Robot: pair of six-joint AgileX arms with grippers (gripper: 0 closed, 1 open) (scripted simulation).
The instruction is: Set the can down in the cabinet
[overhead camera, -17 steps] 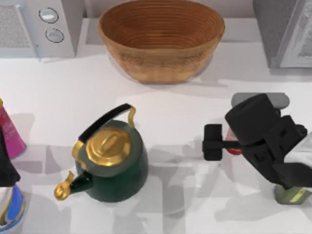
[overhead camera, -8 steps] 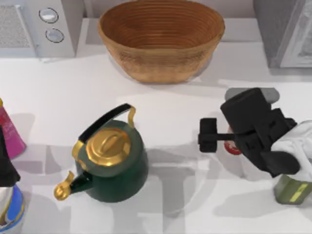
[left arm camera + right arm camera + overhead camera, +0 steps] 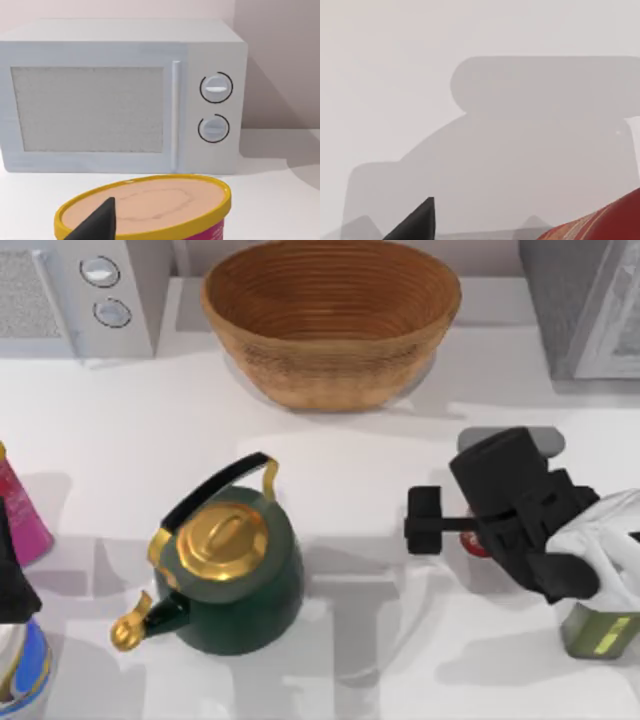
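Observation:
The red can stands on the white table at the right, mostly hidden under my right gripper, which is open. In the right wrist view the can's red side shows at the edge, with the table and the arm's shadow beyond it. The grey cabinet stands at the back right corner, well beyond the gripper. My left gripper is parked at the left edge, open, over a yellow-rimmed tub.
A dark green kettle with a gold lid stands left of centre. A woven basket sits at the back middle and a white microwave at the back left. An olive-green bottle stands under the right arm.
My right gripper has moved a little to the left and towards the back, and the arm's shadow has spread on the table. The left arm has not moved.

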